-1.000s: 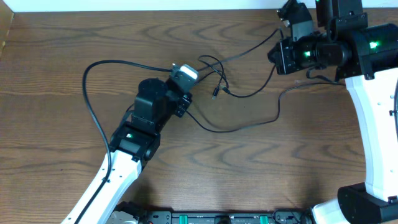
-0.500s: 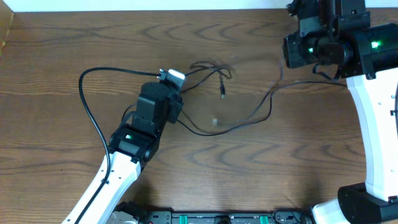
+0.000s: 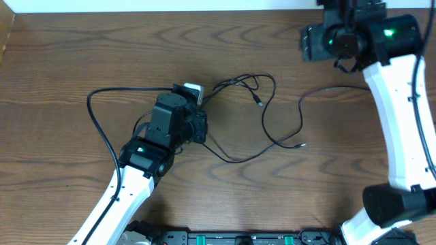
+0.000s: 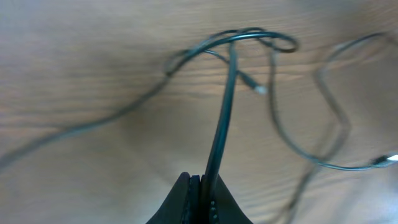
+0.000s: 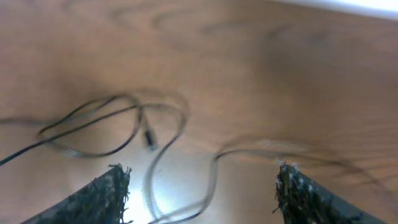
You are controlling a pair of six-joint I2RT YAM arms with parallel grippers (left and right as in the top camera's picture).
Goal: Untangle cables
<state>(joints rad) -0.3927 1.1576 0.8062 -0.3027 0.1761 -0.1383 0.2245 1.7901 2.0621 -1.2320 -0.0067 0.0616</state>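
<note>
The thin black cables [image 3: 263,122] lie in loose loops at the middle of the counter, crossing one another at 12 o'clock of the heap. Two small plug tips show in the overhead view: one [image 3: 257,101] inside the loops and one [image 3: 302,144] at 4 o'clock of them. A further strand runs off towards 2 o'clock.

At 9 o'clock of the loops the left pincer [image 4: 202,186] is pressed tight on one cord [image 4: 221,124], which rises from between its fingers to the crossing loops. The right pincer [image 5: 205,193] hangs at 1 o'clock with its fingers spread wide and nothing between them.

The brown wood-grain counter [image 3: 68,54] has a white strip [image 3: 136,5] along its 12 o'clock edge. Two white-and-black arms stand at it, the left arm [image 3: 129,184] and the right arm [image 3: 398,102], both showing green lights.
</note>
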